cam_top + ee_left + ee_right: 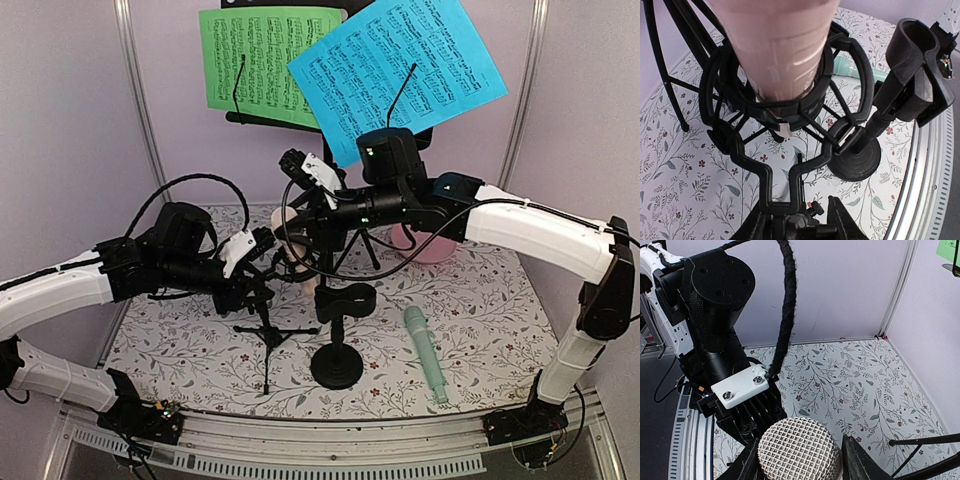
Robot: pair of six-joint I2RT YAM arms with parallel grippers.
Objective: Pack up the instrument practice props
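Top view: the green sheet-music page (262, 62) and the blue sheet-music page (400, 70) sit on the black music desk (272, 120), upper centre. The mint-green microphone (425, 352) lies flat, lower right.

Left wrist view: the pale-pink microphone (782, 50) stands in a black shock mount (785, 195). The mount's stem runs between the left gripper (797, 225) fingers; whether they pinch it, I can't tell.

Right wrist view: the right gripper (797, 465) fingers press both sides of the mesh head (797, 447), bottom centre.
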